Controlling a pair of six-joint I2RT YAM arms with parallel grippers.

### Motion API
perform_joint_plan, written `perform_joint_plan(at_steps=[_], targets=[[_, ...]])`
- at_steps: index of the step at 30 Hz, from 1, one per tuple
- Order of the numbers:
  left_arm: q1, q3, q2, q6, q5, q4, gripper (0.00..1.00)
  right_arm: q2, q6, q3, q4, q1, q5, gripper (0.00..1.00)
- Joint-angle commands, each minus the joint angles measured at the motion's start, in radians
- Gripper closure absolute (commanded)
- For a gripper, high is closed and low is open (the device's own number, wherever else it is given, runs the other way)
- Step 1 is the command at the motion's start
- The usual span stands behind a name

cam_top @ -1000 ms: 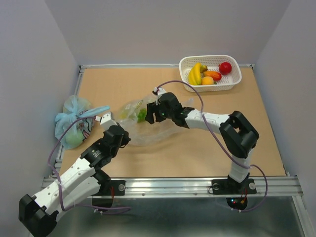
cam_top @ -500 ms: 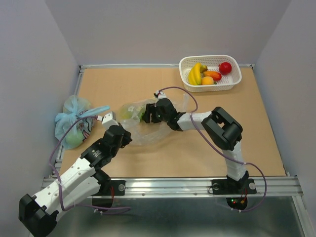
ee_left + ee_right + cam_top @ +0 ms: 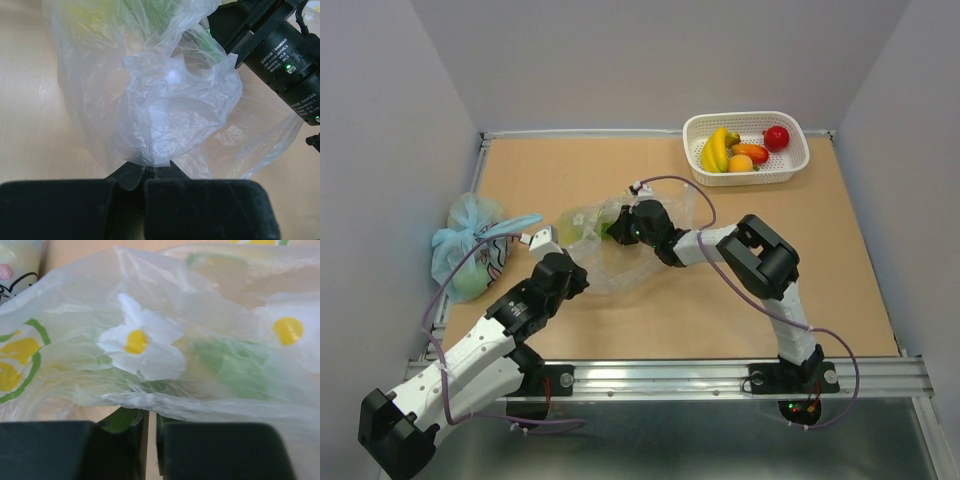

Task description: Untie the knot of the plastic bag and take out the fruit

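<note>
Right arm has folded and pushed further left into the bag; no knot shows, so emptying looks under way.

Top: right hand [image 3: 620,228] is buried in the crinkly, clear plastic bag [image 3: 615,272] mid-bench [image 3: 620,160], with green fruit [image 3: 582,226] inside. Left wrist: left hand [image 3: 148,172] is clamped on a peak of film. Right wrist: narrow jaws seemingly nip the limp flower-printed film.

The plastic bag [image 3: 610,262] lies on the table [image 3: 620,170] near its centre. A smaller bag [image 3: 470,245] lies at the left edge, apart from it. The basket [image 3: 798,160] stands at the far right corner with fruit [image 3: 725,150] in it; further pieces lie inside the plastic bag. The left gripper [image 3: 542,240] sits at the plastic bag's left end, the right gripper [image 3: 618,228] at its far side
</note>
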Motion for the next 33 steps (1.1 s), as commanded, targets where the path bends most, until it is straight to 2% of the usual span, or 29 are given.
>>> perform_joint_plan(at_steps=[1, 2, 10, 19, 25, 33], targets=[[-0.007, 0.028, -0.005, 0.017, -0.017, 0.013, 1.0, -0.034, -0.027, 0.002, 0.05, 0.003, 0.017, 0.96], [-0.007, 0.028, -0.005, 0.014, -0.029, 0.012, 1.0, -0.052, -0.037, -0.015, 0.05, 0.003, 0.016, 1.0], [-0.006, 0.041, 0.032, 0.001, -0.131, 0.022, 1.0, -0.31, -0.149, -0.205, 0.003, 0.001, -0.069, 0.99], [0.004, 0.083, 0.172, 0.064, -0.139, 0.125, 1.0, -0.541, -0.272, -0.276, -0.141, 0.001, -0.141, 1.0], [0.01, 0.126, 0.239, 0.104, -0.146, 0.153, 1.0, -0.684, -0.341, -0.22, -0.22, 0.001, -0.118, 1.0], [0.031, 0.138, 0.275, 0.126, -0.158, 0.136, 1.0, -0.758, -0.454, -0.059, -0.316, 0.001, -0.064, 1.0]])
